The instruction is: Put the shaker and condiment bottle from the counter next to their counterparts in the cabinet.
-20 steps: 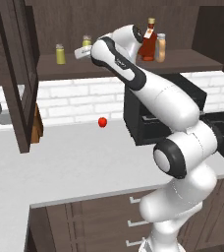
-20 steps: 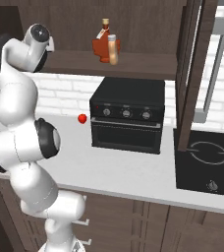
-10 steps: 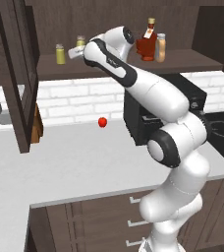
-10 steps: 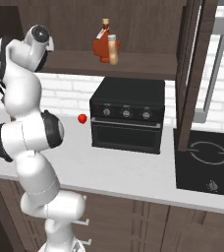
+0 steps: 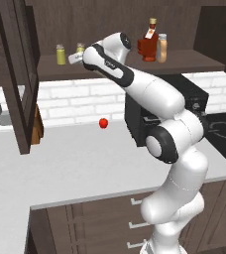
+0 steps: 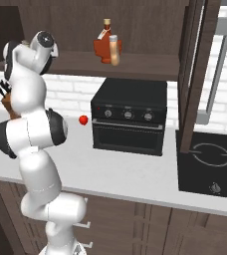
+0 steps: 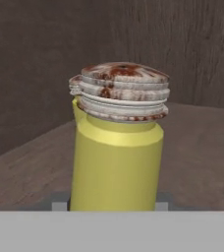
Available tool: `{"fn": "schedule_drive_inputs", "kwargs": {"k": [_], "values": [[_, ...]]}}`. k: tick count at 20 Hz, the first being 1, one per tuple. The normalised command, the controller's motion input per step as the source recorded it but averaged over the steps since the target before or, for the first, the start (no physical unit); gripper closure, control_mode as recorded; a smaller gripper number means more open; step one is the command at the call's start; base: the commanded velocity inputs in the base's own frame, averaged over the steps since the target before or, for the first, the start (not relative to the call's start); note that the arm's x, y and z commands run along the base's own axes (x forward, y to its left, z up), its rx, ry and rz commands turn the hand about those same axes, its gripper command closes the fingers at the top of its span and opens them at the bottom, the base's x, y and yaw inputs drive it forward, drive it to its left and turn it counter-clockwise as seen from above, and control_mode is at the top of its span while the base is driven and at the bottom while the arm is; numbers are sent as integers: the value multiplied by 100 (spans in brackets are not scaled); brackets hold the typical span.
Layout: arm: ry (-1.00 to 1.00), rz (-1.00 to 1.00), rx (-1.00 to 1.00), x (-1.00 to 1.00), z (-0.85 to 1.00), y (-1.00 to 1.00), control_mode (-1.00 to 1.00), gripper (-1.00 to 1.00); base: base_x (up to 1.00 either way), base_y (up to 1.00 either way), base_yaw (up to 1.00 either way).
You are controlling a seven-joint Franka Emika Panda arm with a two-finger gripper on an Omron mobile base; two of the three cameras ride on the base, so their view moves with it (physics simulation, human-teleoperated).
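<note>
A small yellow shaker (image 7: 116, 147) with a grey-brown cap stands upright between my gripper's (image 7: 111, 204) jaws, which are shut on it. In the left base view the held shaker (image 5: 80, 48) is over the shelf of the dark cabinet (image 5: 45, 69), just right of its twin with the paler cap (image 5: 60, 53). Whether it touches the shelf I cannot tell. Farther right on the same shelf the pale orange condiment bottle (image 5: 161, 48) stands right beside the dark red bottle (image 5: 147, 42). From the right base view the condiment bottle (image 6: 114, 50) shows in front of the red bottle (image 6: 103, 45).
The cabinet door (image 5: 15, 74) hangs open at the left. On the pale counter (image 5: 75, 168) sit a black oven (image 6: 130, 117), a small red ball (image 5: 103, 123) and a knife block (image 5: 37, 130). A black cooktop (image 6: 210, 159) lies at the right.
The hand with the shaker has edged slightly left along the shelf toward the twin shaker, and the arm's upper links have swung with it. The bottles have stayed put.
</note>
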Motion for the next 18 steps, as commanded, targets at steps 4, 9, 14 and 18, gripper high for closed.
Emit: {"fn": "schedule_drive_inputs", "kwargs": {"k": [4, 9, 14, 18], "values": [[0, 0, 0, 59, -1, 4, -100, 100, 0, 0, 0], [0, 0, 0, 47, -3, 7, -100, 100, 0, 0, 0], [-1, 0, 0, 30, -3, 23, -100, 100, 0, 0, 0], [-1, 0, 0, 20, 0, 33, -100, 100, 0, 0, 0]]}}
